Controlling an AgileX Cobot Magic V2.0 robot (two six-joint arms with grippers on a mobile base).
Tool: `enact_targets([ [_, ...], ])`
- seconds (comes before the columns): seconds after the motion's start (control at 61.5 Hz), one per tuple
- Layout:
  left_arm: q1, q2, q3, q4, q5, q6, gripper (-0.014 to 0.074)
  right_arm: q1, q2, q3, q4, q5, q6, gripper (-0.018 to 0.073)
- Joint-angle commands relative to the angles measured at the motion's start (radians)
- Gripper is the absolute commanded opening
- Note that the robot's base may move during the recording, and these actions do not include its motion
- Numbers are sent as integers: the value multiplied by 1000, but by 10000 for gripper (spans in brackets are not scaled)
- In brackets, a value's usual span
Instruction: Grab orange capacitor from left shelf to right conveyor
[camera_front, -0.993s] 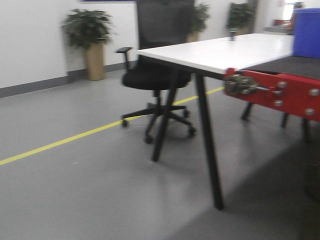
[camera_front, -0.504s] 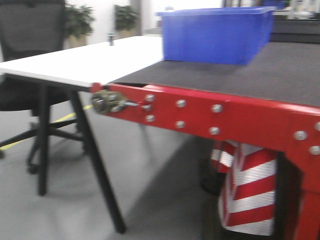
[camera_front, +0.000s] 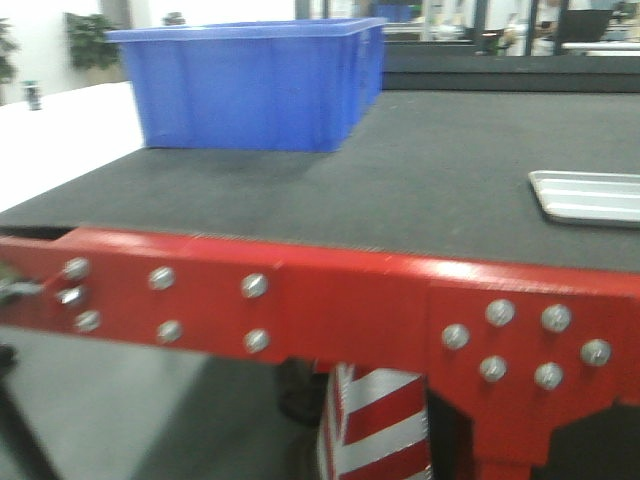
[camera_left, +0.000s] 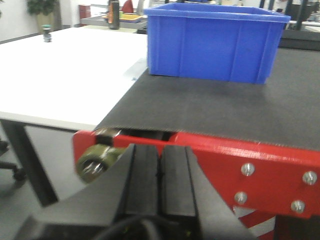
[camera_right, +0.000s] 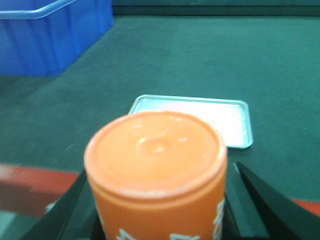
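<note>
The orange capacitor (camera_right: 156, 170) fills the lower middle of the right wrist view, white digits on its side, held between the black fingers (camera_right: 260, 200) of my right gripper (camera_right: 157, 210), which is shut on it. It hangs just short of the right conveyor's red frame (camera_right: 30, 180), with the dark belt (camera_right: 200, 65) beyond. My left gripper (camera_left: 161, 175) is shut with nothing in it, low in front of the conveyor's red frame (camera_left: 270, 170). The front view shows the belt (camera_front: 420, 180) and bolted red frame (camera_front: 330, 300). The left shelf is out of view.
A blue plastic bin (camera_front: 255, 85) stands on the belt at the back left. A flat silver tray (camera_right: 200, 117) lies on the belt ahead of the capacitor. A white table (camera_left: 65, 75) adjoins the conveyor's left side. A red-and-white striped post (camera_front: 375, 420) stands under the frame.
The front view has swung right and closer: the chair and white table slid off to the left, and the conveyor with the blue bin now fills the frame.
</note>
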Motion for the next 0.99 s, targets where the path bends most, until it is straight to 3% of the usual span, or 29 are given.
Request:
enact_targets([
  [0.0, -7, -12, -5, -2, -92, -1, -127, -3, 17, -38, 0, -86, -5, 172],
  [0.391, 37, -12, -5, -2, -92, -1, -127, -3, 17, -38, 0, -86, -5, 172],
  [0.976, 36, -12, -5, -2, -92, -1, -127, -3, 17, -38, 0, -86, -5, 172],
])
